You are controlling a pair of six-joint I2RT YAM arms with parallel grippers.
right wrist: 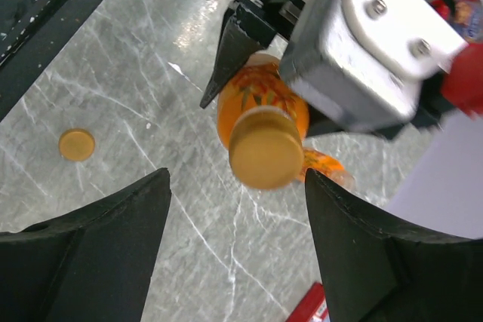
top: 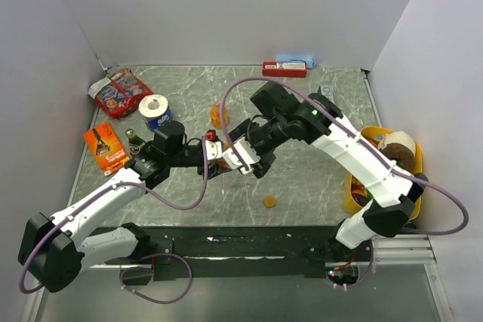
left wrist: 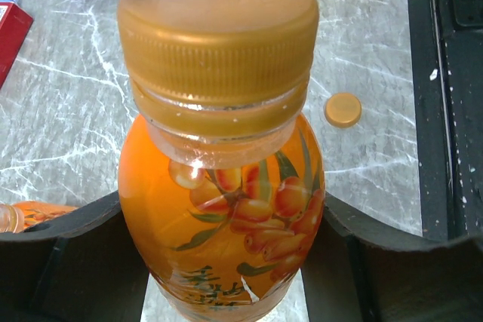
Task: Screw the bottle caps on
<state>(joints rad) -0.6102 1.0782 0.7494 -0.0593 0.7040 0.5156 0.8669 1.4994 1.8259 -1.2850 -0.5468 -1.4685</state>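
Note:
My left gripper is shut on a small orange bottle with a berry label, gripping its body. An orange cap sits on the bottle's neck. My right gripper is open and empty, its fingers spread on either side of that capped bottle without touching it. In the top view the two grippers meet mid-table, left and right, and hide the held bottle. A loose orange cap lies flat on the table, also seen from both wrists. The second orange bottle stands behind the grippers.
A toilet-paper roll, a dark green bottle and two snack packets are at the left. A red box lies at the back. A yellow bin holding soft brown and beige things is at the right.

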